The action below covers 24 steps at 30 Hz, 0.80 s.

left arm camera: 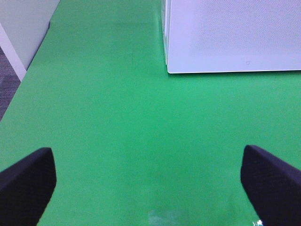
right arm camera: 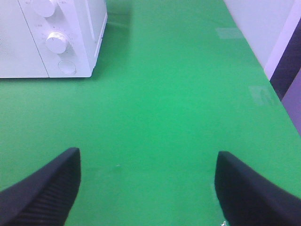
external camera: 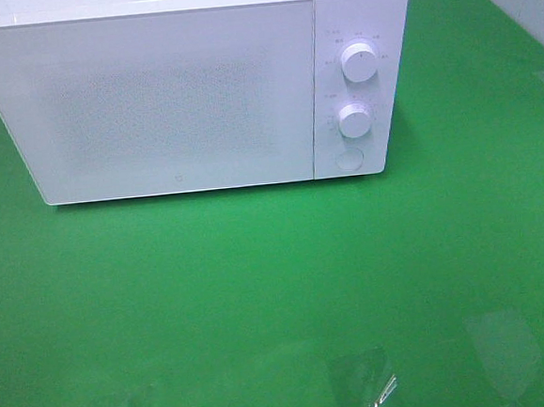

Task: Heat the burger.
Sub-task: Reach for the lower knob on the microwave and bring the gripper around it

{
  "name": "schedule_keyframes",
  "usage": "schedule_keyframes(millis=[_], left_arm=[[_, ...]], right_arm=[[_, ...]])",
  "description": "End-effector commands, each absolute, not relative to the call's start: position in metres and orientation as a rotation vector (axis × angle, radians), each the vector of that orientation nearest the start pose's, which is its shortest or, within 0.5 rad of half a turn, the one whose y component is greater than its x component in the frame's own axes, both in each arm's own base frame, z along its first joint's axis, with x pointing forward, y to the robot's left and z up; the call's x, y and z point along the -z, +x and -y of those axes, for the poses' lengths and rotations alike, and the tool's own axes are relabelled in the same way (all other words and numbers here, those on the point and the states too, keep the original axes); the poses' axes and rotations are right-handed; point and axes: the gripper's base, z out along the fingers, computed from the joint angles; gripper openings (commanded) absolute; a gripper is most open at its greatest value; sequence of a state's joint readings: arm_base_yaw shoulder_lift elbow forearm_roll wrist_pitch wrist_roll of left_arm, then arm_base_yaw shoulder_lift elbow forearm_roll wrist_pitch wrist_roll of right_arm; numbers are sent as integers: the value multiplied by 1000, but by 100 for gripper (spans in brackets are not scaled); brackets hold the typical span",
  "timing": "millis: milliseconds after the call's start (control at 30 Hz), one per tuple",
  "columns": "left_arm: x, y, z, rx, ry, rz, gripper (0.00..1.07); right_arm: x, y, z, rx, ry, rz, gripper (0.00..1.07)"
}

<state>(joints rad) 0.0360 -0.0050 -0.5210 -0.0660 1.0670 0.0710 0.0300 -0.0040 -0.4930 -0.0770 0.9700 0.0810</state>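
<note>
Green desk point(external camera: 260, 289) was seen carrying 1 white microwave point(external camera: 169, 98) at its far side, with the door point(external camera: 151, 109) shut. 2 round knobs were stacked on the right-hand panel, upper knob point(external camera: 360, 63) over lower knob point(external camera: 355, 120), and 1 round button point(external camera: 349, 158) was set below them. Left fingers point(left arm camera: 28, 183) were spread wide above the desk, nothing held between them. Right fingers point(right arm camera: 47, 188) were parted too, nothing gripped, with the knob panel ahead of them. Burger was not seen in any view, so its place could not be told.
</note>
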Motion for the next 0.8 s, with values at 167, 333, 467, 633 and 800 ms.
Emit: schedule_keyframes(millis=[167, 333, 467, 633, 800], left_arm=[[-281, -12, 5, 6, 28, -2004, 100], [-281, -12, 5, 6, 28, -2004, 100], [-281, -12, 5, 6, 28, -2004, 100], [-281, -12, 5, 6, 28, -2004, 100], [-281, -12, 5, 6, 28, -2004, 100]], right_arm=[[-283, -5, 6, 15, 55, -1918, 75], [-283, -5, 6, 15, 55, -1918, 75], [-283, -5, 6, 16, 54, -1918, 75], [-283, -5, 6, 16, 54, -1918, 75], [-283, -5, 6, 16, 54, -1918, 75]])
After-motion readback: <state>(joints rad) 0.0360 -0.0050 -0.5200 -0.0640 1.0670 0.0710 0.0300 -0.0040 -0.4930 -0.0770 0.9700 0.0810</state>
